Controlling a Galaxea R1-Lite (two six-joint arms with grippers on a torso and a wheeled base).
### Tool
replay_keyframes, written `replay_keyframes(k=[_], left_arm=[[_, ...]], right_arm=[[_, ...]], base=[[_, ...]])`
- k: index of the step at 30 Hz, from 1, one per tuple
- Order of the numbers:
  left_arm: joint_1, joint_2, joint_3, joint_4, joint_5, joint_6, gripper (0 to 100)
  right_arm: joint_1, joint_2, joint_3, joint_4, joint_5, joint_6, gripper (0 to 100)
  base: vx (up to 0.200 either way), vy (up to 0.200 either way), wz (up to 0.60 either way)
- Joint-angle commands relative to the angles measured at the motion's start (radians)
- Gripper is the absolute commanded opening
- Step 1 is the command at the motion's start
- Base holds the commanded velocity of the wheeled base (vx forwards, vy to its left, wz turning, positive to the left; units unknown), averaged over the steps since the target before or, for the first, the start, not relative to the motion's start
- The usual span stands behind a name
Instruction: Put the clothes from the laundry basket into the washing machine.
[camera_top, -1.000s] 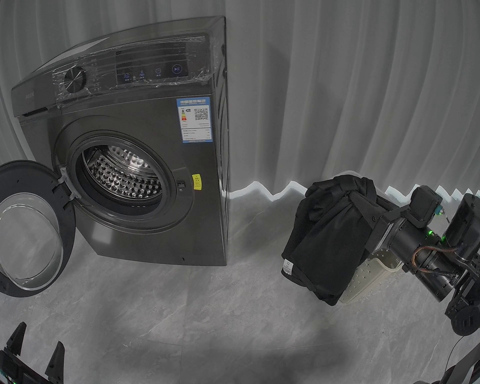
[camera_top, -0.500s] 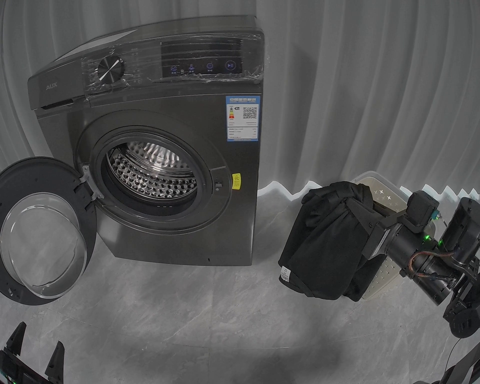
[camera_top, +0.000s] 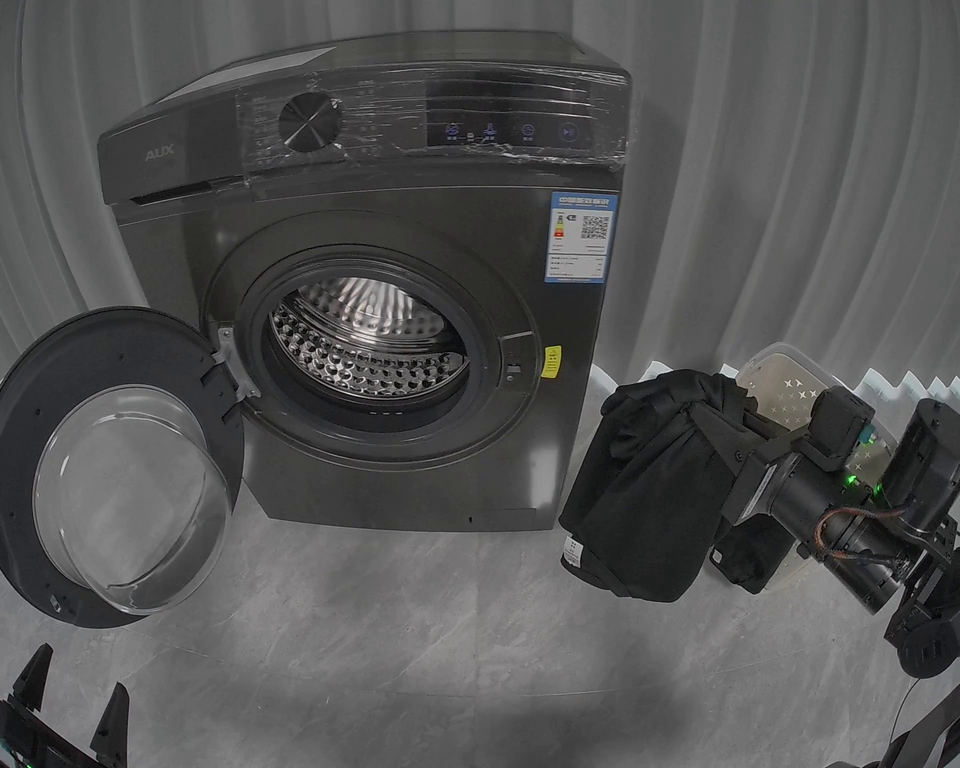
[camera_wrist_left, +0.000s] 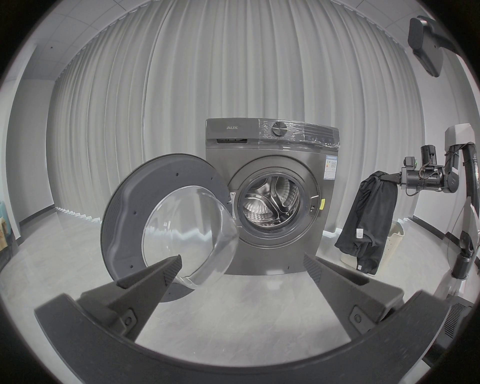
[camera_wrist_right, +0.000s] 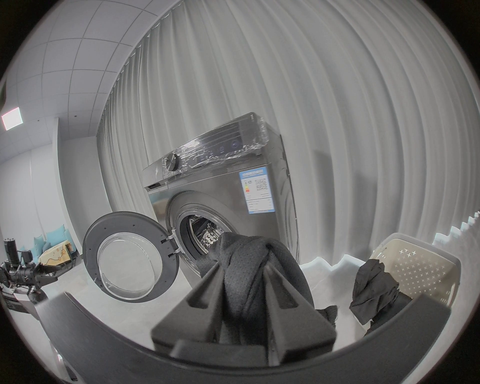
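Note:
The grey washing machine (camera_top: 400, 230) stands on the floor with its round door (camera_top: 120, 470) swung wide to the left and the steel drum (camera_top: 365, 340) exposed. My right gripper (camera_top: 730, 450) is shut on a black garment (camera_top: 650, 490), which hangs in the air to the right of the machine's front. In the right wrist view the cloth (camera_wrist_right: 250, 255) bulges between the fingers of that gripper (camera_wrist_right: 243, 285). Behind it sits the pale laundry basket (camera_top: 790, 385), with another dark garment (camera_wrist_right: 372, 295) draped over its rim. My left gripper (camera_wrist_left: 241, 262) is open and low at the near left.
White curtains (camera_top: 780, 180) hang behind the machine and the basket. The open door sticks out over the floor at the left. Bare grey floor (camera_top: 420, 640) lies between me and the machine.
The head view has shifted, so the machine now sits nearer the picture's middle. The black garment stays in my right gripper, closer to the machine's front. The left gripper looks unchanged.

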Motion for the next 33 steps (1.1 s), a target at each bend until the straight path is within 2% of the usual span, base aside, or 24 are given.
replay_keyframes(k=[1, 7, 33], left_arm=[[0.000, -0.018, 0.018, 0.000, 0.001, 0.000, 100], [0.000, -0.018, 0.018, 0.000, 0.002, 0.006, 100], [0.000, -0.018, 0.018, 0.002, 0.001, 0.004, 100]], right_arm=[[0.002, 0.010, 0.001, 0.000, 0.000, 0.000, 0], [0.005, 0.013, 0.003, 0.000, 0.000, 0.001, 0], [0.008, 0.027, 0.026, -0.002, 0.000, 0.003, 0]], base=[[0.000, 0.200, 0.00], [0.000, 0.200, 0.00], [0.000, 0.000, 0.00]])
